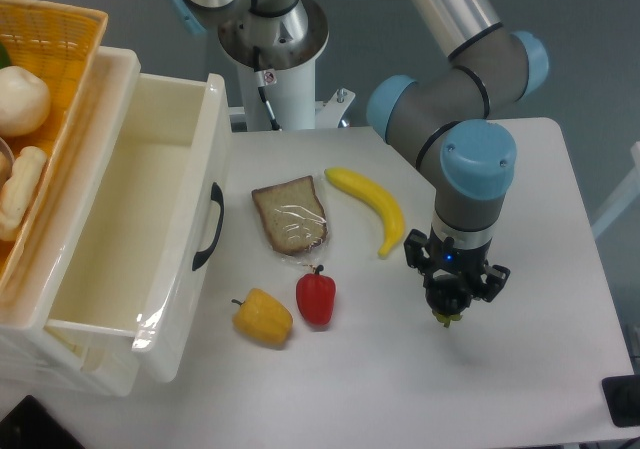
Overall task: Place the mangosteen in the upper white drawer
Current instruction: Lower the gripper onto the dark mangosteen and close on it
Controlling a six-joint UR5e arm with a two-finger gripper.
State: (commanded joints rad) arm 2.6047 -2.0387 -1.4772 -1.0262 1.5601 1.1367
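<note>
My gripper points straight down over the table's right half, to the right of the banana. Its fingers are closed on the mangosteen. The fruit is a dark round shape almost wholly hidden under the gripper body, and only its small yellow-green calyx pokes out below the fingertips. The upper white drawer stands pulled open at the far left. It is deep and cream-white, with a black curved handle on its front panel, and its inside looks bare. The gripper is far to the right of the drawer.
Between the gripper and the drawer lie a yellow banana, a wrapped slice of bread, a red pepper and a yellow pepper. An orange wicker basket holding food sits on top at the far left. The robot base stands behind.
</note>
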